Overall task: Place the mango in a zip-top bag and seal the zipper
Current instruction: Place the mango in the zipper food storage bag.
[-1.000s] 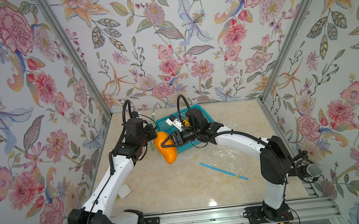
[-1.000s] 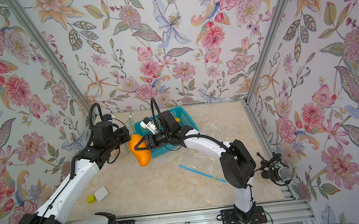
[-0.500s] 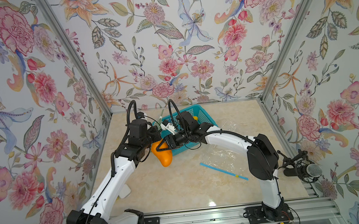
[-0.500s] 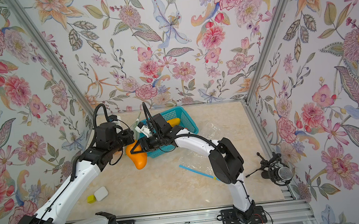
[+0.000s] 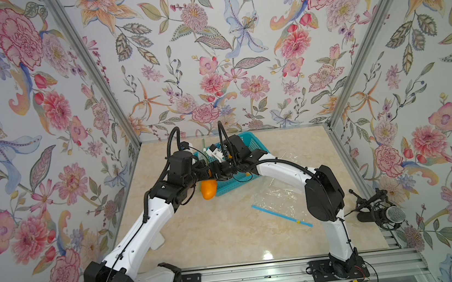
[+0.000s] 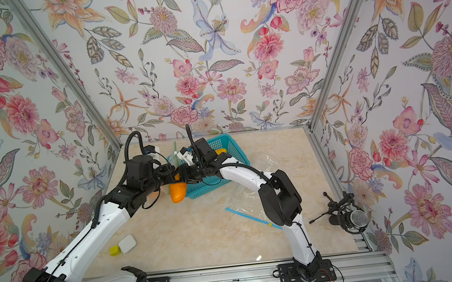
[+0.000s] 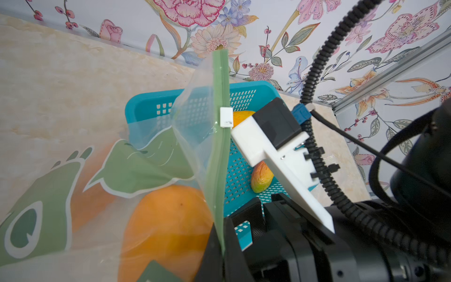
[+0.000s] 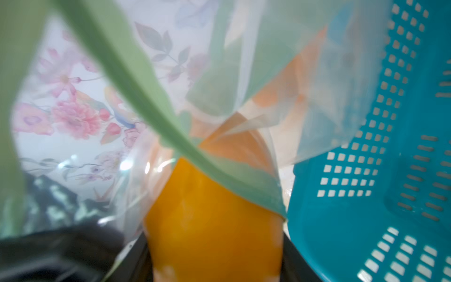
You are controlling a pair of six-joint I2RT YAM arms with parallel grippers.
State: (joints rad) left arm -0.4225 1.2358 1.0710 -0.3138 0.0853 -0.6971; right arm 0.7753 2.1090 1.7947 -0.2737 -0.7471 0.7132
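Front of desk: a small white rounded block (image 6: 127, 243) and a yellow cube (image 6: 114, 250) lie just beside each other on the beige marble-look desk (image 5: 215, 240), by the left arm. A black microphone on a stand (image 5: 394, 215) sits off the right edge.
Middle of desk: a clear flat plastic bag with a blue zipper strip (image 5: 281, 216) lies beside the right arm, touched by neither arm.
Task's thing: the orange mango (image 5: 208, 190) (image 7: 166, 219) sits inside a clear zip-top bag printed with green, white-edged shapes (image 7: 136, 166), just at the basket's near corner.
Left pincer (image 7: 222, 234): clenched on the bag's green zipper strip (image 7: 220, 97). A white slider (image 7: 226, 117) sits farther along it.
Right pincer (image 8: 214, 256): clasped around the mango, a black finger at each side.
Behind: a teal perforated plastic basket (image 5: 251, 144) holds a smaller yellow-red mango (image 7: 261, 178).
Change: compared with a second ago, the pincers stand closer together and less of the mango shows beneath them. The flat bag has not moved.
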